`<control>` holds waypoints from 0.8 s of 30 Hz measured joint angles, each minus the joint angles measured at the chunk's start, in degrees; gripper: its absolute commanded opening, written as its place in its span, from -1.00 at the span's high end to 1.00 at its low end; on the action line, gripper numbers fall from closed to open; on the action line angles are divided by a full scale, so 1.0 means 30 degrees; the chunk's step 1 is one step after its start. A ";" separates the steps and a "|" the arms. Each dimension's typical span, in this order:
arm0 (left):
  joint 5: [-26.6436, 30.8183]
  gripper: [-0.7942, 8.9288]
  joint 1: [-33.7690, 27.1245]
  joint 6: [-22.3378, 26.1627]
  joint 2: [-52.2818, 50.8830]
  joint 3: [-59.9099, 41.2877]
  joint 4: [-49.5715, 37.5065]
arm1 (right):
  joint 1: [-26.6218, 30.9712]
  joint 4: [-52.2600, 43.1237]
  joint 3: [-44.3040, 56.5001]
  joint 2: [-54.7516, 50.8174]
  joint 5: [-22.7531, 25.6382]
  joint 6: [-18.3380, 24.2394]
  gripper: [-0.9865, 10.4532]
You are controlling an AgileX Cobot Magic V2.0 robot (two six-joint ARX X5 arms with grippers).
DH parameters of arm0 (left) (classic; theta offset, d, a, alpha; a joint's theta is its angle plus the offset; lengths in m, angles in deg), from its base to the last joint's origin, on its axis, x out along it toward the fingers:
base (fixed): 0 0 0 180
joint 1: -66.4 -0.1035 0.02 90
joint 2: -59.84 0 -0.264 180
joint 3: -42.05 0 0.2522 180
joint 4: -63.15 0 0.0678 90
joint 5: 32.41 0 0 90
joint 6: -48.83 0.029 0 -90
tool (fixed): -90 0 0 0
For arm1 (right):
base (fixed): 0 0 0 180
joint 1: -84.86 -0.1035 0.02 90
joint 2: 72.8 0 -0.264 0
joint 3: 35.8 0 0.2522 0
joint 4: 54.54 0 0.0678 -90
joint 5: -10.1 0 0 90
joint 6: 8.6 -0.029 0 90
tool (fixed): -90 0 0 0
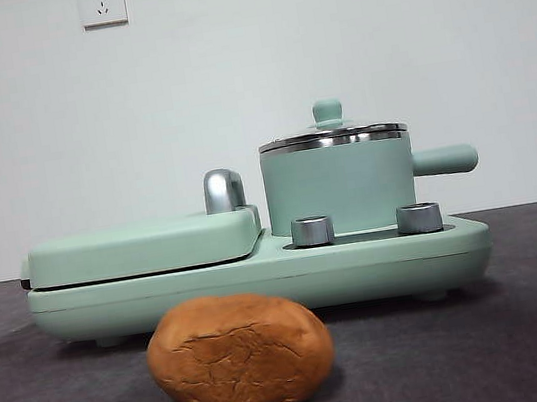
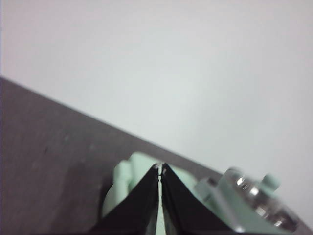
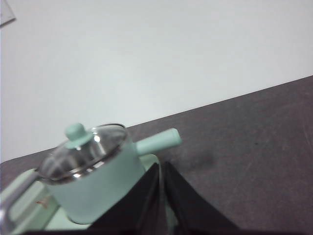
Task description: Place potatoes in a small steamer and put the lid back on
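An orange-brown bread roll with a cracked crust lies on the dark table in front of the appliance. The small mint-green steamer pot [image 1: 339, 185] stands on the right half of the mint-green base [image 1: 259, 273], side handle pointing right. The glass lid [image 1: 331, 134] with its green knob sits on the pot. The pot [image 3: 95, 188] and lid [image 3: 83, 149] also show in the right wrist view, and blurred in the left wrist view [image 2: 254, 198]. My left gripper [image 2: 160, 169] is shut and empty. My right gripper [image 3: 160, 165] is shut and empty. Neither arm shows in the front view.
A flat mint-green griddle cover [image 1: 144, 247] with a chrome handle [image 1: 223, 189] covers the base's left half. Two chrome control knobs [image 1: 312, 231] sit in front of the pot. A white wall with sockets [image 1: 101, 1] stands behind the table.
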 measured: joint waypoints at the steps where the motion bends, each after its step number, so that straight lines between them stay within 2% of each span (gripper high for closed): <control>1: -0.0160 0.82 0.0000 0.0029 0.0284 0.0736 0.0415 | 0.0000 0.0663 -0.0823 0.0335 -0.0204 0.0095 0.80; 5: -0.1377 0.82 0.0007 0.0962 0.1960 0.3570 0.2681 | 0.0000 0.2433 -0.3592 0.2120 -0.1290 0.1552 0.80; 9: -0.2965 0.82 0.0007 0.3089 0.4342 0.6273 0.4583 | 0.0000 0.3198 -0.5617 0.4189 -0.2776 0.3453 0.80; 17: -0.6054 0.82 0.0087 0.8925 0.8939 1.0353 0.6149 | 0.0000 0.3483 -0.7417 0.8160 -0.5974 0.7796 0.80; 24: -0.6863 0.82 0.1158 1.5504 1.2043 1.1570 0.6754 | -0.0087 0.3468 -0.7978 0.9938 -0.6244 1.1402 0.80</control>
